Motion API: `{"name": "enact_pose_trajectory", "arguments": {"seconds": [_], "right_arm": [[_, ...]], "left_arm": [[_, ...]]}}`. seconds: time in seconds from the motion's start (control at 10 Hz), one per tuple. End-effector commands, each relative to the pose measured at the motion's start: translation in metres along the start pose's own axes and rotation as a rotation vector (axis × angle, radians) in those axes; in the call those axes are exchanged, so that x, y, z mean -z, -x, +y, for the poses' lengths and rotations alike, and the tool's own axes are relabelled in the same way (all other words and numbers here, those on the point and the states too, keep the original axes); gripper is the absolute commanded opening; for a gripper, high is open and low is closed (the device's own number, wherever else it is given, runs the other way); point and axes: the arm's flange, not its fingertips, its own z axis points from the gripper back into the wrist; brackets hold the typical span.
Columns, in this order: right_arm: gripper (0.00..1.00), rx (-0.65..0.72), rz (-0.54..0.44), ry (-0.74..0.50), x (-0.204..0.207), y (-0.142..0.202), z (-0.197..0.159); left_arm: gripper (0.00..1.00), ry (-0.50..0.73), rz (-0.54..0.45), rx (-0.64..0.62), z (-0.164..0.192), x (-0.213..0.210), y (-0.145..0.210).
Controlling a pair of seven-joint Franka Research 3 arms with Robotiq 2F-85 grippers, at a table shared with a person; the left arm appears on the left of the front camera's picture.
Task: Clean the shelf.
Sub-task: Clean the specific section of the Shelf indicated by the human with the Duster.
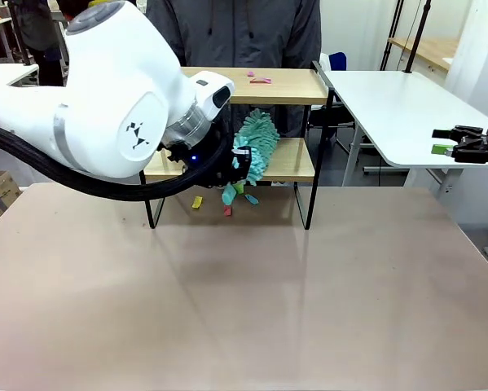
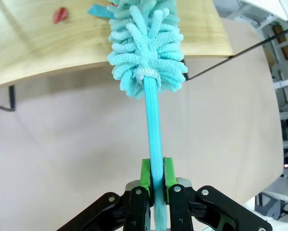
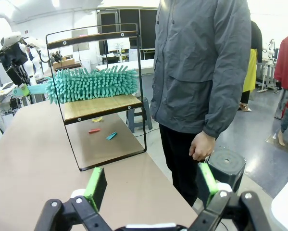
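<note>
Sweeping the lower board of the shelf [image 1: 288, 159] at the table's [image 1: 244, 285] far side, I have the left gripper [image 2: 156, 175] clamped on the teal duster [image 2: 146, 43] handle. Pink scraps [image 1: 260, 80] on the top board remain, so I judge it roughly half done. My right gripper [image 3: 151, 185] is spread wide, empty.

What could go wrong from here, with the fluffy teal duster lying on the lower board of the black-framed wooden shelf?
The left gripper pinches only the thin handle of the fluffy teal duster, so it might twist or slip under a sideways push. The light black-framed wooden shelf could slide toward the person standing right by it. Small pink scraps on its top board may get flicked off onto the beige table.
</note>
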Motion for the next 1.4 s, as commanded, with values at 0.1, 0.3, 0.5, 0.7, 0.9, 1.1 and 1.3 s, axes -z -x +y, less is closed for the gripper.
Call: {"name": "enact_pose_trajectory", "arguments": {"seconds": [0.1, 0.3, 0.5, 0.7, 0.9, 1.1, 1.3], "right_arm": [[1.0, -0.003, -0.002, -0.002, 0.002, -0.002, 0.0], [1.0, -0.003, -0.002, -0.002, 0.002, -0.002, 0.0], [1.0, -0.003, -0.002, -0.002, 0.002, -0.002, 0.0], [1.0, -0.003, -0.002, -0.002, 0.002, -0.002, 0.0], [1.0, -0.003, -0.002, -0.002, 0.002, -0.002, 0.0], [1.0, -0.003, -0.002, -0.002, 0.002, -0.002, 0.0], [1.0, -0.003, -0.002, -0.002, 0.002, -0.002, 0.0]], "left_arm": [[0.13, -0.187, 0.015, -0.075, 0.015, -0.024, 0.015], [0.13, -0.255, 0.021, -0.096, 0.036, -0.049, 0.021], [0.13, -0.382, 0.064, -0.124, 0.053, -0.066, 0.024], [0.13, -0.544, 0.105, -0.099, 0.05, -0.064, 0.029], [0.13, -0.674, 0.042, -0.05, 0.032, -0.066, 0.032], [0.13, -0.593, 0.077, -0.054, 0.051, -0.067, 0.037], [0.13, -0.621, 0.043, 0.001, 0.028, -0.066, 0.041]]}}
